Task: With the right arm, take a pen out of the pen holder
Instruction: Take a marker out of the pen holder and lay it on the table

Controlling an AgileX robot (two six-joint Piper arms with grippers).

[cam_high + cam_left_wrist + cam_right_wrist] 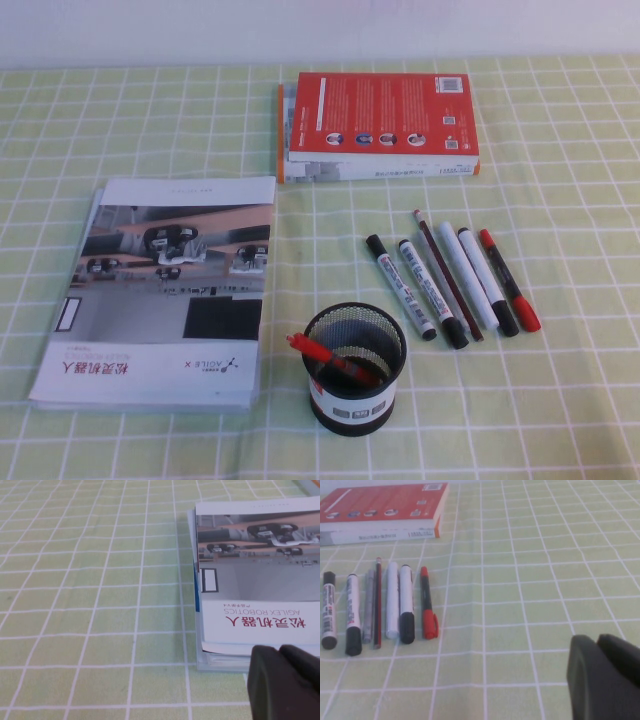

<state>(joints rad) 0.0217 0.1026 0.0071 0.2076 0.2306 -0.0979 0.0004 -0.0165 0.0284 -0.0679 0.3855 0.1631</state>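
Observation:
A black mesh pen holder (355,368) stands near the table's front edge. One red pen (318,350) leans in it, its end sticking out over the rim toward the left. Neither arm shows in the high view. In the right wrist view my right gripper (596,640) hangs shut and empty over bare green checked cloth, to the right of a row of loose pens; the holder is outside that view. In the left wrist view my left gripper (280,651) is shut with nothing in it, just off the near corner of a booklet (260,580).
Several pens and markers (450,280) lie side by side right of the holder, a red pen (426,602) outermost. The white and grey booklet (170,290) lies at the left. A red book (385,120) lies at the back centre.

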